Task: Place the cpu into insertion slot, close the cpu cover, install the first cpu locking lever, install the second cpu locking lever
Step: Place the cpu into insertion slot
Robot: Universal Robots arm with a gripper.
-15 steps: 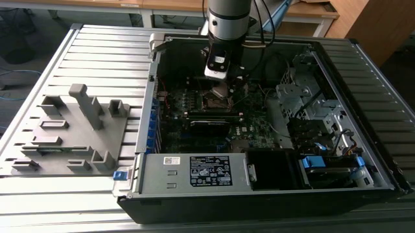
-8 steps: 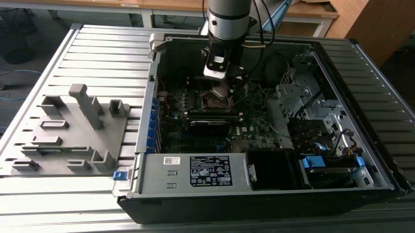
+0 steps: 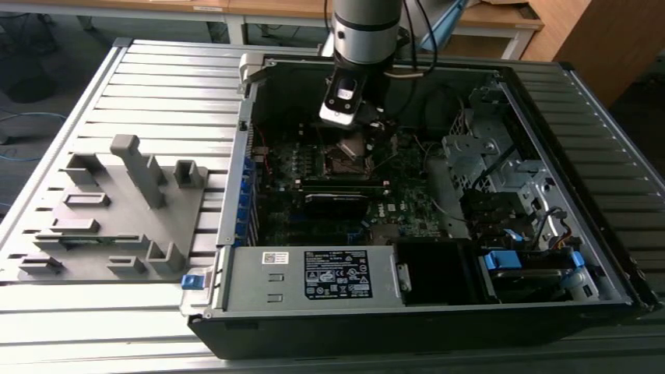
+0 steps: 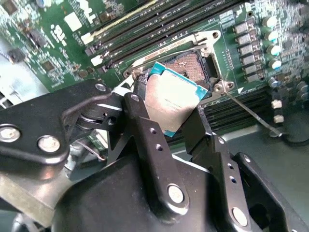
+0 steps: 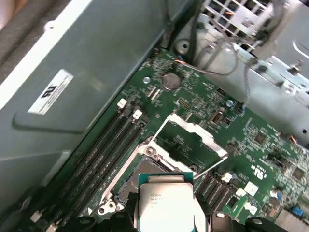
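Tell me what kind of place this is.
Probably a robotics lab bench: an opened desktop computer case lies on a slatted metal table, a grey fixture plate beside it, wooden desks behind. The gripper holds the cpu close to the insertion slot.

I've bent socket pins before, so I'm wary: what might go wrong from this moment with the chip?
1. The chip, pinched by its edges in the gripper, looks skewed against the socket. Lowered like that, it might land crooked and harm the contacts.
2. The open cover and the thin lever stand close by, and the gripper might catch them on the way down.
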